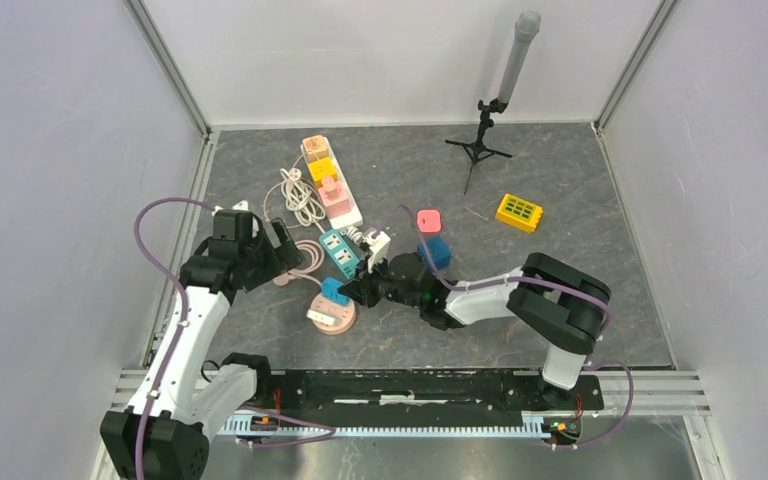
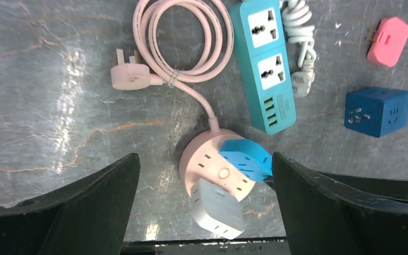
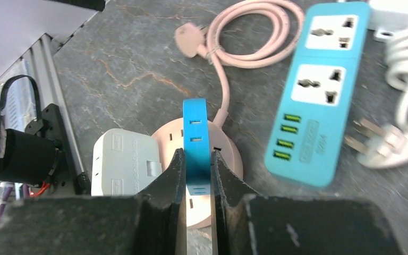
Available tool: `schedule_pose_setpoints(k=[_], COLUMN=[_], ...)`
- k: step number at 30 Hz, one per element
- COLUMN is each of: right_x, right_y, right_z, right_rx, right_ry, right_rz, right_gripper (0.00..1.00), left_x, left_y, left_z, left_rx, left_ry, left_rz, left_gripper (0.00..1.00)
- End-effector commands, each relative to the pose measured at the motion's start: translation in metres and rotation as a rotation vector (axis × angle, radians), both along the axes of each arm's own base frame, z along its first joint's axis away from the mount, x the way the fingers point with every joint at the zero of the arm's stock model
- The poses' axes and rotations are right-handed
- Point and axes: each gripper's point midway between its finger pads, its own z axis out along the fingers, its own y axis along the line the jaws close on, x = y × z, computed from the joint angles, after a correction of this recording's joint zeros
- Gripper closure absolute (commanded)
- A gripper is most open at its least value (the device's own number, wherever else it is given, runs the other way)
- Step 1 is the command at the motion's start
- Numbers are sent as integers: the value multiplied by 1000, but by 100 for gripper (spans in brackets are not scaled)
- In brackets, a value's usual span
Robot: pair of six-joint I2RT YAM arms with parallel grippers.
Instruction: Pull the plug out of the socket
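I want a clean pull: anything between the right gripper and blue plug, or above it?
Nothing visible. The right gripper clamps the blue plug; the white adapter sits beside it on the pink socket.

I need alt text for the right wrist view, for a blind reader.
The right end effector is shut on a blue plug seated in a round pink socket, beside a white adapter. A teal power strip lies nearby.
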Motion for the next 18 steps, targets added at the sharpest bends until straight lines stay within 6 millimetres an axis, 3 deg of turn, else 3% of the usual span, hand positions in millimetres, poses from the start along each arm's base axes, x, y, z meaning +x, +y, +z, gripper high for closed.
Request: schedule_pose_setpoints(k=[1,5,10,13,18], right_x=[18,17,14,10,4], right_y=[-27,-23,-16,-11,0], right_z=[19,13,11,12,11], right_rx=[25,3,6,4,-25], right_ry=[-80,-55,-24,-19,-26], right_rz=[-183,-179,-150,-118,-26], right_gripper=[94,87,61,51,47], left_x=[1,-3,-14,-20,-27], left_y=[-24,-43,-51,-51,-52], left_z=[-10,-32,-54,-64,-72], left_rx=[-144,-259,-308,-311,-325], left_ry=[24,82,185,217,253], left_rz=[-26,-35,-26,-14,-1], left_gripper=[1,6,21,29,37])
